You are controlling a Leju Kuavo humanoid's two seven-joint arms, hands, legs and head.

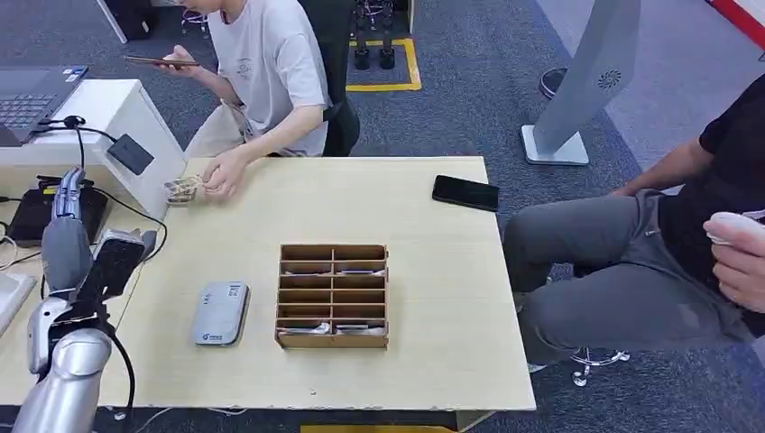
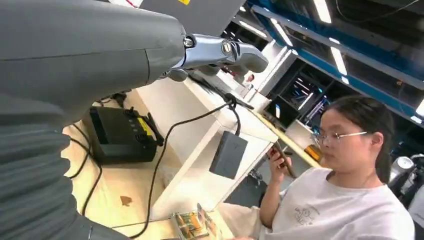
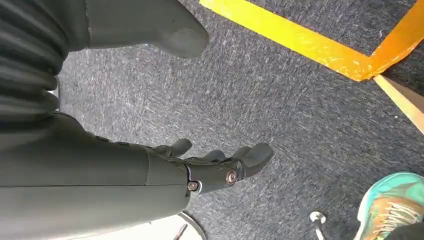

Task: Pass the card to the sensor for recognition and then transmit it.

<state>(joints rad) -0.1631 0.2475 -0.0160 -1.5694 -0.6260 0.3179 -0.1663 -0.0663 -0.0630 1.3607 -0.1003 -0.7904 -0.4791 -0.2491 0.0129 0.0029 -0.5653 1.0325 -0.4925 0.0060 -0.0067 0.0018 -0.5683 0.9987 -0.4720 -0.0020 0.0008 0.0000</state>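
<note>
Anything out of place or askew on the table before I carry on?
Nothing stands out. The card reader lies flat beside the upright wooden organizer, and a phone rests near the far edge. Left hand holds nothing.

No text is readable; the grey sensor's [image 1: 220,313] blue logo is too small.

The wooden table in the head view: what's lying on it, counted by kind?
Black phone: 1
Grey card sensor: 1
Wooden slotted card box: 1
Small stack of cards under a person's hand: 1
Total: 4
</note>
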